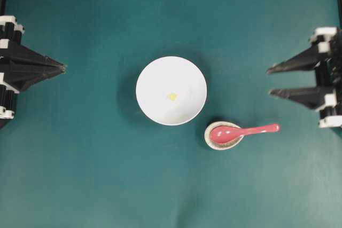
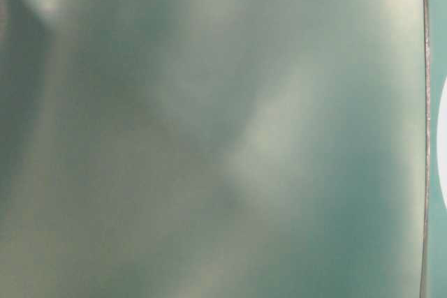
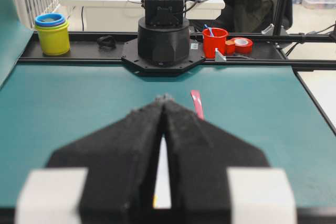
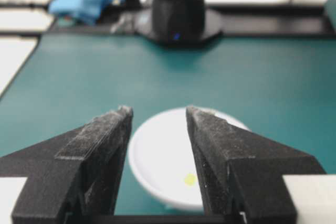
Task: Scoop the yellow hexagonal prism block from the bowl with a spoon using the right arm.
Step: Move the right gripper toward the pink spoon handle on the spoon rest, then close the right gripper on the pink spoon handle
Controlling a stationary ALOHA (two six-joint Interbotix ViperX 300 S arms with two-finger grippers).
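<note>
The white bowl (image 1: 155, 78) sits mid-table with the tiny yellow hexagonal prism block (image 1: 171, 96) lying inside it. To its lower right the pink-red spoon (image 1: 251, 130) rests with its scoop in a small speckled rest and its handle pointing right. My right gripper (image 1: 270, 81) is open and empty at the right edge, well away from the spoon. Through its fingers in the right wrist view (image 4: 159, 111) I see the bowl (image 4: 163, 150) and the block (image 4: 189, 179). My left gripper (image 1: 63, 68) is shut at the left edge; its wrist view (image 3: 164, 98) shows the spoon handle (image 3: 197, 103).
The speckled spoon rest (image 1: 214, 141) stands just right of the bowl. Teal mat covers the table. Beyond the far edge are a yellow cup stack (image 3: 52, 35), a red cup (image 3: 214, 42) and the arm base (image 3: 163, 40). The table-level view is a blur.
</note>
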